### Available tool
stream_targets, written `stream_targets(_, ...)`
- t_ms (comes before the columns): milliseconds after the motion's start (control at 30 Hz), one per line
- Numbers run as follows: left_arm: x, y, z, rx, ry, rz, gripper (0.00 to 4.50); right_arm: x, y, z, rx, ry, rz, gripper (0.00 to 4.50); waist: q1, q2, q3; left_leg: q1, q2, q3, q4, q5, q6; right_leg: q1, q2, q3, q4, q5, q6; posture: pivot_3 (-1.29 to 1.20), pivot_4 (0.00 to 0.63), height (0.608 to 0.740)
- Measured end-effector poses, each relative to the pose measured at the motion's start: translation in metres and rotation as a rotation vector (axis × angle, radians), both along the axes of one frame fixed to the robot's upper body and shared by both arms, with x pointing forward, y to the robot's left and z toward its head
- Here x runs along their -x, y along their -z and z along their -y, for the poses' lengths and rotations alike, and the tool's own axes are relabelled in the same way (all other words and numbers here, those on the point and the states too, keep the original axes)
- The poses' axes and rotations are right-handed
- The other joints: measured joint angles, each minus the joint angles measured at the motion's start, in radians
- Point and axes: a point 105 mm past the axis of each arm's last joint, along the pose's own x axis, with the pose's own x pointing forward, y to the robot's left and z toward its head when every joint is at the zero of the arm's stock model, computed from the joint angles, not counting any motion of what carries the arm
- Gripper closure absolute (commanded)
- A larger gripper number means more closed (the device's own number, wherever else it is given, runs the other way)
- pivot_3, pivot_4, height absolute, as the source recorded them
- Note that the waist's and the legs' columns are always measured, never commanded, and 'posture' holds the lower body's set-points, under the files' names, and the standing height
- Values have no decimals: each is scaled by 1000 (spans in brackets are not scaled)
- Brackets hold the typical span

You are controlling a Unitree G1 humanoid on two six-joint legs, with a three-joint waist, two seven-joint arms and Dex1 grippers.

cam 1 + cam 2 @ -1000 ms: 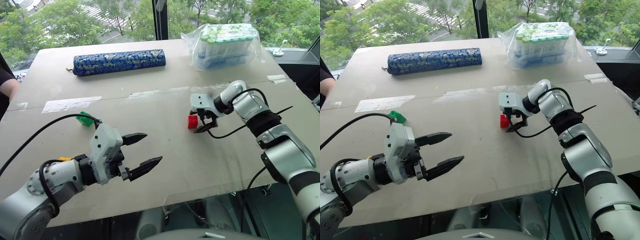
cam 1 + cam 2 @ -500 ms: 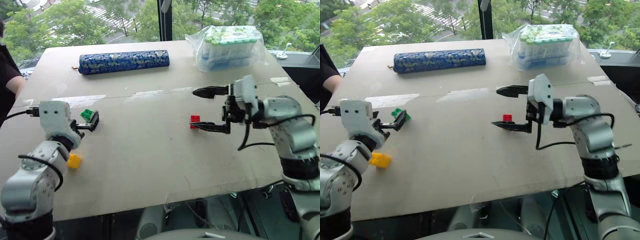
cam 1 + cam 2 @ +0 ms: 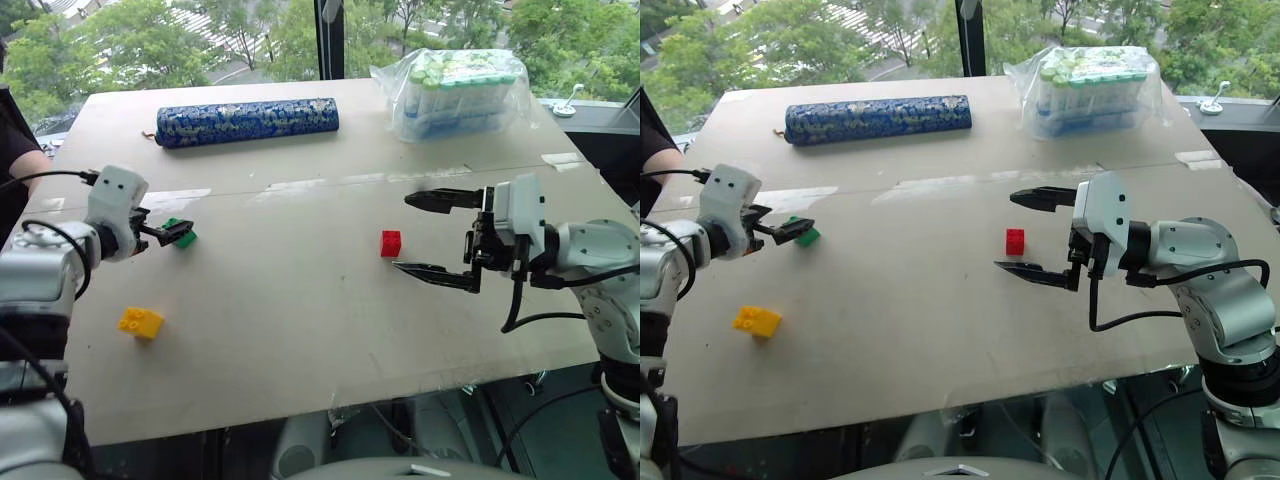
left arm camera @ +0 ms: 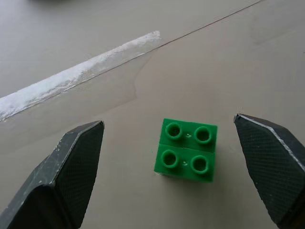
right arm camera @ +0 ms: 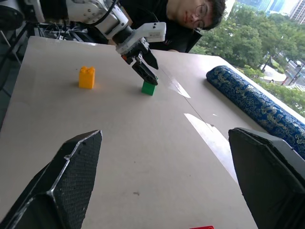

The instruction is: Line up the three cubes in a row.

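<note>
Counter (image 3: 300,330): beige board top, w/ pale tape strips across the middle & a faint seam running side to side. Long blue patterned cylinder (image 3: 247,122) lies on its side near far edge, left of centre. Clear plastic bag (image 3: 455,92) of green-capped tubes sits at far right corner, well apart from cylinder. Person in black top at left edge, arm (image 3: 22,170) near counter's side; also seen in right wrist view (image 5: 190,19) behind far end. Windows beyond, trees (image 3: 130,45) outside.
</note>
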Motion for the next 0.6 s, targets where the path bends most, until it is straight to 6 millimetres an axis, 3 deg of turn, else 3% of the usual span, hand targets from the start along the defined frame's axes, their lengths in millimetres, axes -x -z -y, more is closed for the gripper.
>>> stream_targets(100,-6,9,-7,-26,39,-75,1298,4,-2,1,11,4,11,0,0,-3,0,-1,0,0,0,2,4,0,0,0,0,0,0,0,150,740)
stream_targets(200,-9,13,-8,-49,74,-119,2942,6,-1,3,26,13,11,0,0,-4,1,-1,0,0,1,2,4,0,0,0,0,0,0,0,150,740)
stream_targets(233,-11,12,-5,-45,102,-123,3216,6,-1,3,29,19,9,0,0,-4,1,-1,0,0,1,2,4,0,-1,0,0,0,0,0,150,740)
stream_targets(400,-8,13,8,-10,221,-140,3169,8,-1,5,35,33,12,0,-1,-5,1,-2,1,0,1,1,3,-1,-6,-1,0,0,0,0,150,740)
stream_targets(567,11,-3,63,114,563,-154,3169,9,1,9,37,63,2,0,-1,-5,1,-5,1,-1,3,1,2,-3,-11,-1,0,0,0,0,150,740)
stream_targets(600,17,-7,83,94,666,-163,3169,10,2,12,36,83,-1,0,1,-5,1,-7,0,-2,3,1,3,-3,-12,-3,0,0,0,0,150,740)
